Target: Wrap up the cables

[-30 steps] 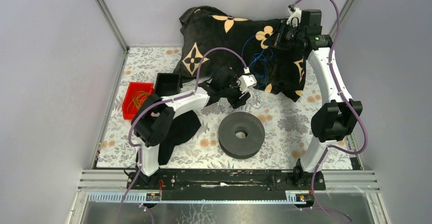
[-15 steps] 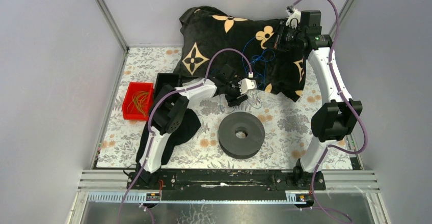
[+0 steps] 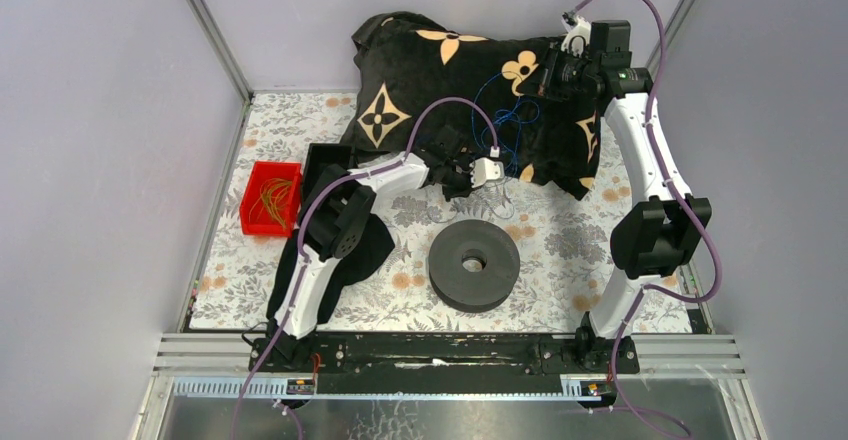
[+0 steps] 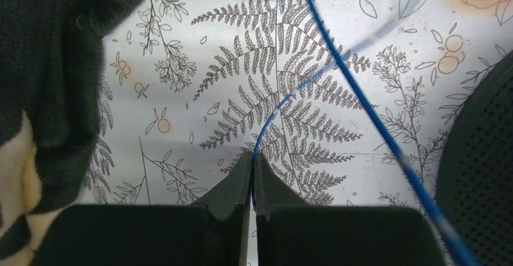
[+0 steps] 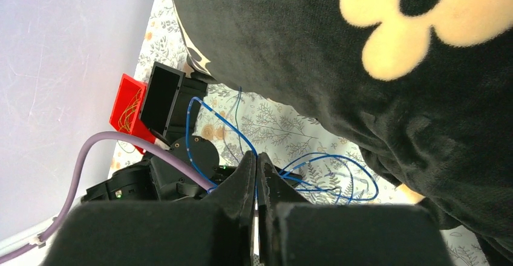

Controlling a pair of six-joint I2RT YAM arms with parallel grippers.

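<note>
While the cables [image 3: 508, 118] hang as a loose blue tangle between the two arms, one strand comes straight out ahead of the left pincer [image 4: 252, 160], whose jaws are pressed together on it. From there it curves up and right over the surface [image 4: 181, 84], and a second strand crosses slantwise to the right of the tips. The right pincer [image 5: 256, 160] is likewise closed, a strand apparently nipped at its tips, with loops spilling ahead and to its right beside the cushion [image 5: 339, 66]. The held strand's long axis runs from one pincer toward the other. The spool [image 3: 474, 265] lies just right of the left pincer, the nearer arm, with bare surface between. The cushion crowds its left side, so room for winding seems best on the spool side.
</note>
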